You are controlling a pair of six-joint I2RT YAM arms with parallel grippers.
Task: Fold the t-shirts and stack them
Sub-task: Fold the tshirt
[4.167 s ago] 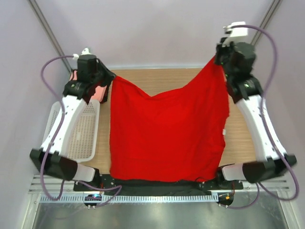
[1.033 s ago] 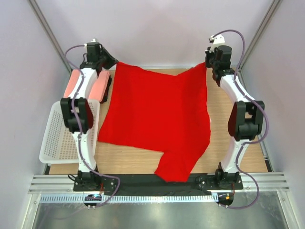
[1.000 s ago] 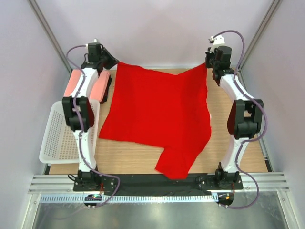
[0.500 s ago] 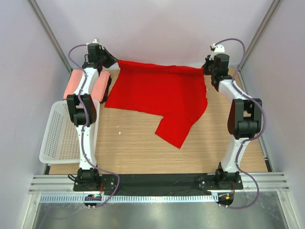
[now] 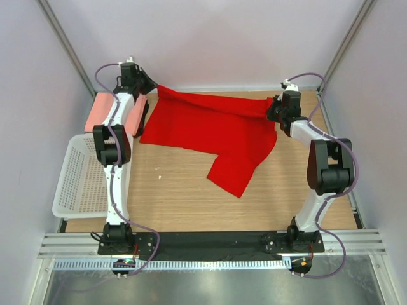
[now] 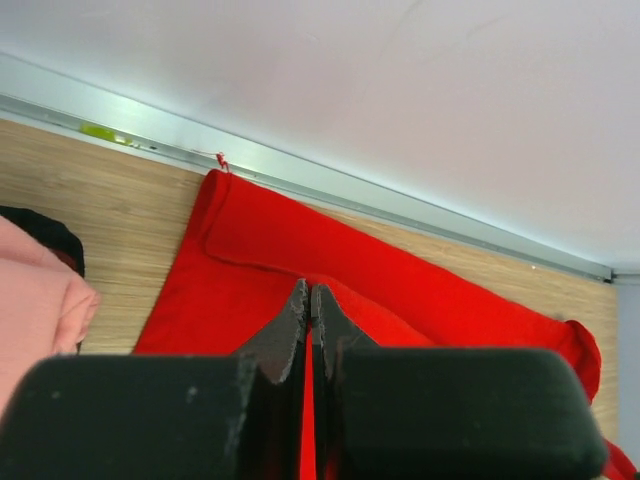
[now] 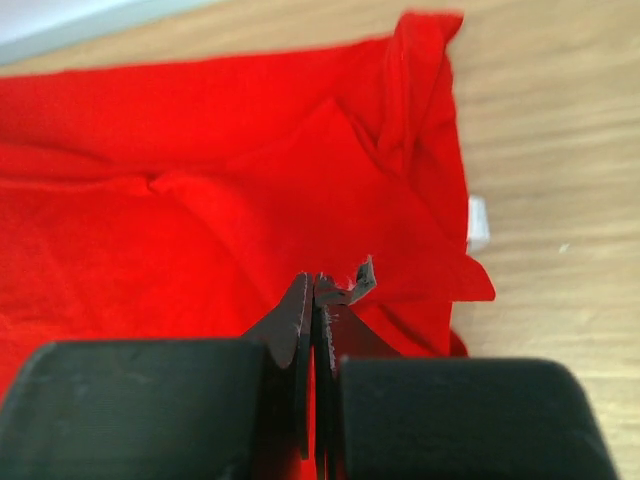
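- The right gripper [image 7: 313, 280] has sunk lower with its corner of the red t-shirt [image 5: 210, 124], which now lies across the far side of the table [image 5: 191, 197].
- Its fingers and those of the left gripper [image 6: 309, 290] are pinched together on red cloth.
- At far left sit the folded salmon-pink t-shirts [image 5: 100, 109].
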